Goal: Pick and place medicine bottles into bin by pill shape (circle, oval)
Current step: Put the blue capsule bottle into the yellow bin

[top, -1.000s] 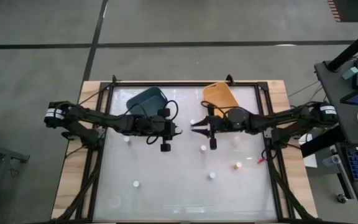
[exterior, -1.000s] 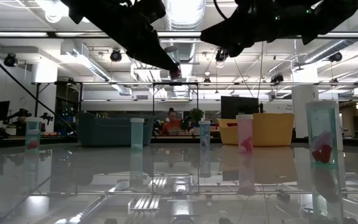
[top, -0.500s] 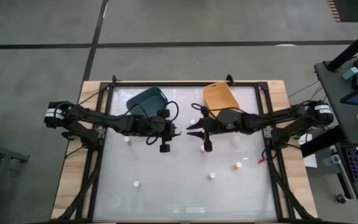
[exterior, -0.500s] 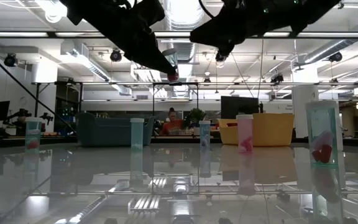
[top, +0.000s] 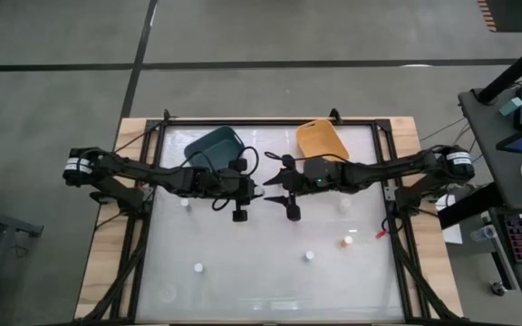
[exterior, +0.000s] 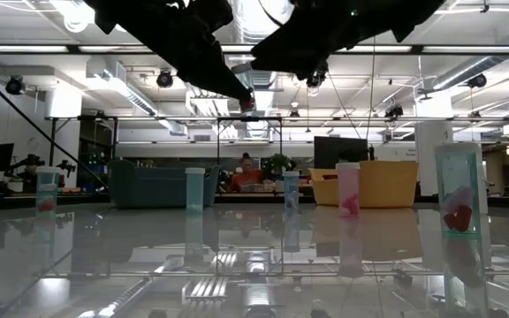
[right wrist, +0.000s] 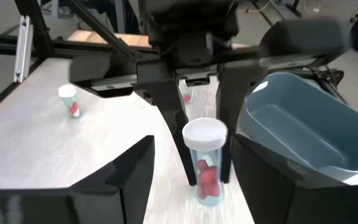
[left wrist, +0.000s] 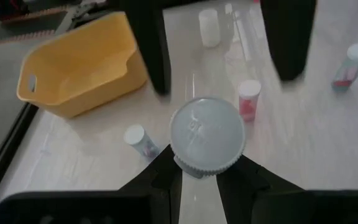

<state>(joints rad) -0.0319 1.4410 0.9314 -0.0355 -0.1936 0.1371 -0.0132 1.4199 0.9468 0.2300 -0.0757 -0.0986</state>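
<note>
My left jaws point(top: 259, 188) are clenched on a medicine bottle point(left wrist: 207, 137), held up off the surface point(top: 261, 272) near its middle, white cap facing my left wrist camera. Red pills show inside it from my right wrist view, where the two dark fingers point(right wrist: 169, 112) pinch it on either side.

My right jaws point(top: 270, 189) sit just opposite, spread apart, their tips right beside the held bottle; I can't tell whether they touch it. Both arms meet nose to nose above the middle of the surface.

Behind them, the teal bin point(top: 213, 145) stands at the far edge on my left side and the yellow bin point(top: 319, 139) at the far edge on my right, well apart.

Other bottles stand loose and upright on the surface: one point(top: 185, 203) under my left arm, one point(top: 198, 267) toward the near left, one point(top: 308, 255) near the middle front, and an orange-tinted one point(top: 347, 241) on the right, with a small red scrap point(top: 381, 234) just beside it toward the frame.

From the low view, a pink-tinted bottle point(exterior: 348, 189) stands in front of the yellow bin.
</note>
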